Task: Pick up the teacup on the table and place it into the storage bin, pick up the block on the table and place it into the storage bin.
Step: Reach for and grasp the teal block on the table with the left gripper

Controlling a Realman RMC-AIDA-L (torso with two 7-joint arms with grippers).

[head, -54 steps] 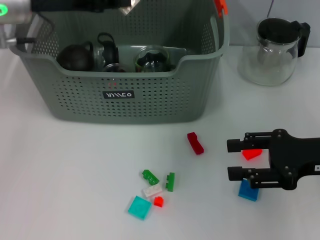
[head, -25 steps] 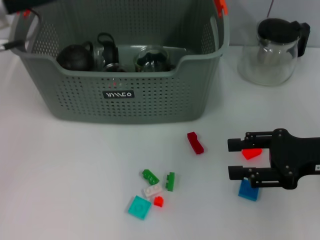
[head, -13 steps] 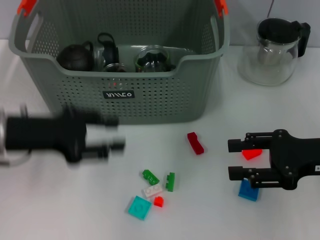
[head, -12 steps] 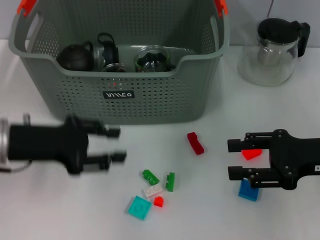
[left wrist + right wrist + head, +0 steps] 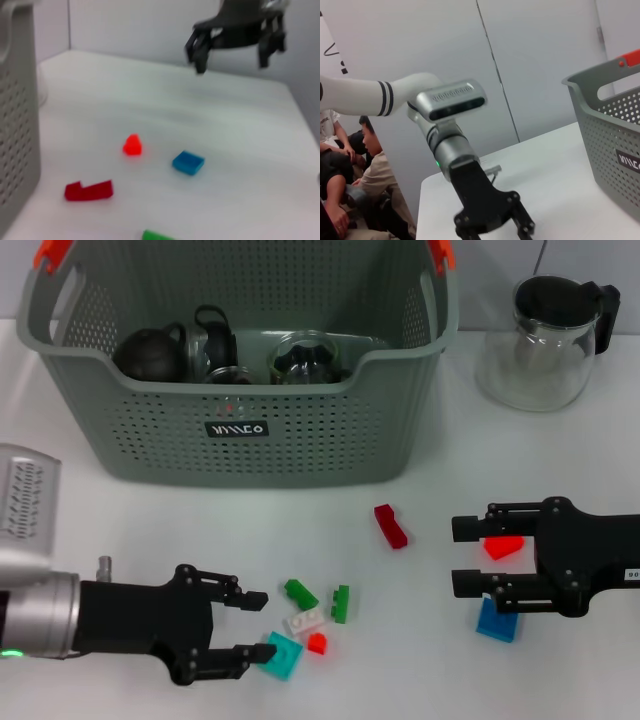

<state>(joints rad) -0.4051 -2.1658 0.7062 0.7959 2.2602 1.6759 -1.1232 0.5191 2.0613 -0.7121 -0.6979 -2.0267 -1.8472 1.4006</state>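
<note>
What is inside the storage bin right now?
The storage bin holds a dark round pot, a black-handled piece and a clear glass vessel. Its front wall hides the floor and their bases, so anything lower down cannot be seen.

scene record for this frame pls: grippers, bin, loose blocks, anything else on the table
left gripper: open, low over the table, one fingertip over the left edge of the teal block
right gripper: open, at the table's right, beside the bright red block; blue block partly under it
storage bin: at the back, holds dark and glass teaware
other loose blocks: dark red block, green blocks, white block, small red block
glass jug: back right, outside the bin, black lid on
</note>
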